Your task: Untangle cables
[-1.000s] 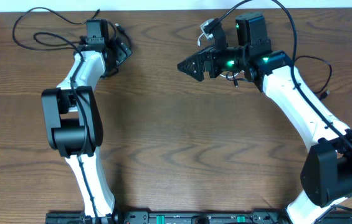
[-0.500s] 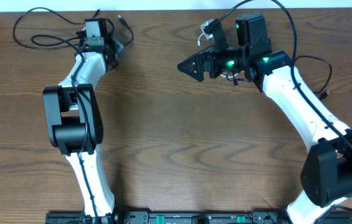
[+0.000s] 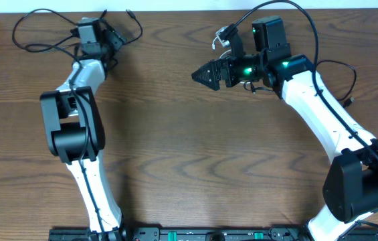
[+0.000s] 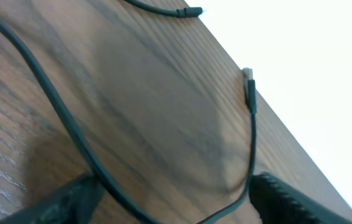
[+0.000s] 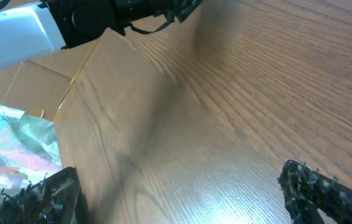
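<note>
Fingers spread at both ends of the wooden table [image 3: 175, 154]: my left gripper [image 3: 113, 41] reaches into the far left corner, its two fingers [image 4: 76, 196] wide apart and closed on nothing. Between them, flat on the wood, runs a black cable [image 4: 63, 112]. It comes in from the upper left of my left wrist view, passes through the gap, then bends back up to a small plug [image 4: 248, 87] lying just short of the table's far edge. A second black plug lies near that same edge, apart from the first. Seen from overhead, black cord sprawls in loose loops [image 3: 41, 10] to the left of my left gripper, its lengths crossing one another close to my wrist. Whether it is all one cable, or one stops and another begins, I cannot tell there.

My right gripper [image 3: 201, 75] hovers well apart from them, over bare wood right of centre, pointing left, its fingers [image 5: 38, 199] splayed just as wide and empty. A white cable [image 3: 223, 33] appears bunched against the far side of my right wrist; whether it rests on the table or on the arm I cannot tell. Brown cardboard [image 5: 45, 93] shows beyond the table's edge in my right wrist view.
</note>
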